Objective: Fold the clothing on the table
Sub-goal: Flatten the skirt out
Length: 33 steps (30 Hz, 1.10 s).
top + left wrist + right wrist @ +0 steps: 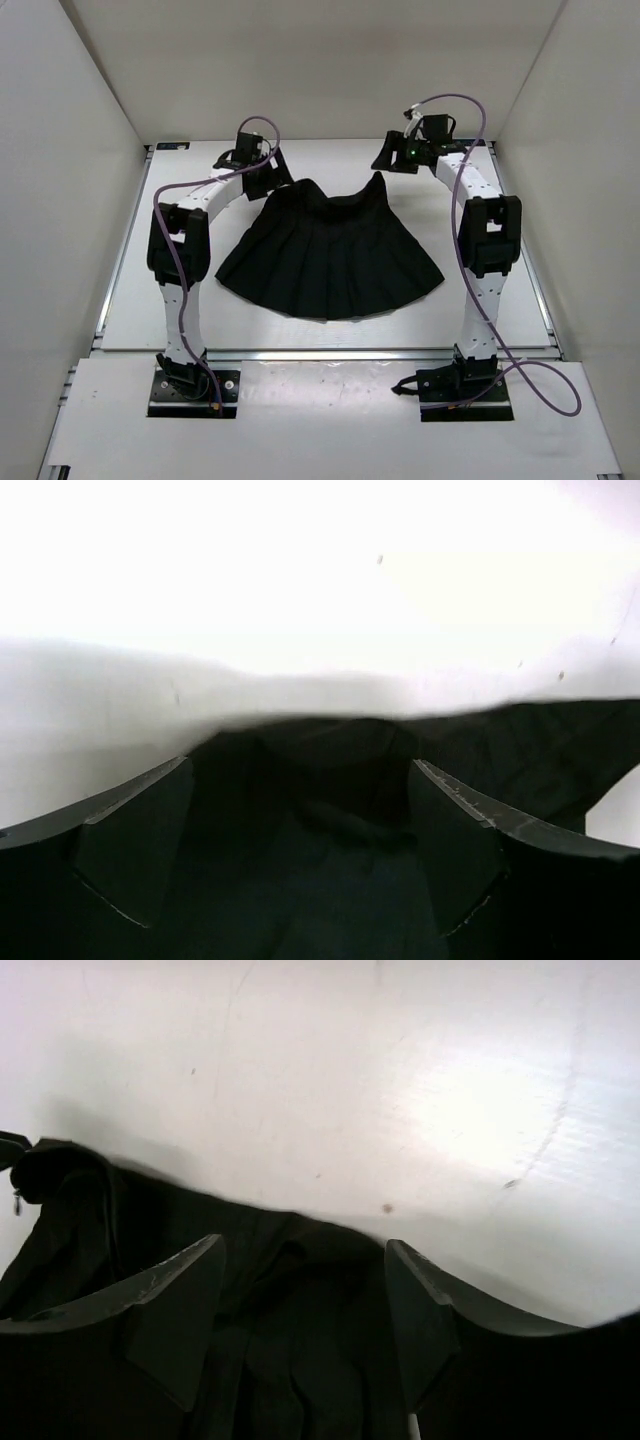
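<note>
- Position of the clothing [330, 250] — black, pleated, fan-shaped: spread flat near the middle of the table [400, 330], with the waistband [335, 195] on the far side and the flared hem [325, 310] towards the near edge
- Condition of the left gripper [300, 770]: at the far left corner of the clothing, fingers wide apart, dark fabric between and beneath them, nothing clamped
- Condition of the right gripper [303, 1245]: at the far right corner of the waistband, fingers apart over the fabric edge — no hold visible
</note>
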Each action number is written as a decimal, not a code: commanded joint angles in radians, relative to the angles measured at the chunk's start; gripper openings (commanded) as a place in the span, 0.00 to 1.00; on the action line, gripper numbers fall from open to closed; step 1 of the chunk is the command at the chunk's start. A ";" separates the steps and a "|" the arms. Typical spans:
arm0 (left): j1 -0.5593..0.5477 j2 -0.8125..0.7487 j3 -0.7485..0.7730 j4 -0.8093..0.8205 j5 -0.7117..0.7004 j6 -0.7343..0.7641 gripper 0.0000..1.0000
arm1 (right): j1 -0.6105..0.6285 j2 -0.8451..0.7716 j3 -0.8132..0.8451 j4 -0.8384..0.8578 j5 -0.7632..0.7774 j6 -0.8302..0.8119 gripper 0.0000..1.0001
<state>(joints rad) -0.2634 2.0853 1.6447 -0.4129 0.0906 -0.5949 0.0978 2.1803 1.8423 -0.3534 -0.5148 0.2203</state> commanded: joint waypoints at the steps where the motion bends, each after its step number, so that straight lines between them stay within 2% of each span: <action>1: 0.006 -0.005 0.121 -0.013 -0.028 0.059 0.99 | -0.049 0.006 0.080 0.031 -0.017 0.005 0.62; 4: -0.019 -0.019 0.132 -0.017 -0.086 0.147 0.99 | -0.067 -0.033 0.010 0.008 0.019 -0.045 0.64; 5: -0.022 -0.025 0.112 0.000 -0.088 0.194 0.95 | -0.076 -0.059 -0.001 0.007 0.018 -0.061 0.62; 6: -0.022 -0.045 0.080 0.017 -0.083 0.223 0.90 | -0.079 -0.076 -0.043 0.010 0.018 -0.077 0.52; 7: -0.031 -0.056 0.060 0.049 -0.077 0.262 0.88 | -0.086 -0.091 -0.093 0.019 0.021 -0.079 0.47; 8: -0.036 -0.079 0.017 0.075 -0.068 0.279 0.79 | -0.083 -0.117 -0.113 0.034 0.013 -0.082 0.46; 9: -0.042 -0.105 -0.023 0.082 -0.080 0.282 0.60 | -0.086 -0.125 -0.164 0.042 0.007 -0.084 0.37; 10: -0.043 -0.123 -0.042 0.104 -0.081 0.282 0.54 | -0.078 -0.151 -0.202 0.063 0.001 -0.085 0.30; 11: -0.045 -0.139 -0.087 0.138 -0.068 0.283 0.40 | -0.066 -0.168 -0.242 0.076 -0.008 -0.085 0.14; 12: -0.042 -0.161 -0.142 0.163 -0.027 0.280 0.29 | -0.063 -0.174 -0.264 0.094 -0.014 -0.093 0.03; 13: -0.037 -0.177 -0.163 0.196 -0.016 0.262 0.21 | -0.058 -0.183 -0.284 0.103 -0.010 -0.096 0.00; 14: -0.039 -0.189 -0.205 0.233 0.004 0.244 0.08 | -0.037 -0.188 -0.293 0.114 -0.022 -0.095 0.00; 15: -0.037 -0.203 -0.233 0.270 0.036 0.227 0.03 | -0.029 -0.182 -0.291 0.111 -0.046 -0.099 0.00; 17: -0.039 -0.206 -0.259 0.330 0.086 0.204 0.00 | -0.003 -0.163 -0.287 0.134 -0.082 -0.090 0.00; 19: -0.040 -0.173 -0.257 0.370 0.156 0.185 0.07 | 0.028 -0.139 -0.262 0.142 -0.117 -0.085 0.03; 20: -0.045 -0.163 -0.255 0.388 0.172 0.169 0.07 | 0.043 -0.116 -0.230 0.143 -0.123 -0.091 0.03; 26: -0.053 -0.001 -0.134 0.382 0.092 0.129 0.08 | 0.089 0.070 -0.030 0.042 -0.039 -0.108 0.00; 30: -0.051 0.132 0.018 0.269 0.066 0.116 0.10 | 0.073 0.218 0.153 -0.100 -0.013 -0.093 0.00; 33: -0.051 0.228 0.156 0.176 0.028 0.121 0.10 | 0.034 0.272 0.207 -0.107 -0.024 -0.062 0.00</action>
<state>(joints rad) -0.3119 2.2807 1.6951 -0.1322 0.1669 -0.4709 0.1799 2.4264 1.9865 -0.3912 -0.5549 0.1375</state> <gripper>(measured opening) 0.110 0.001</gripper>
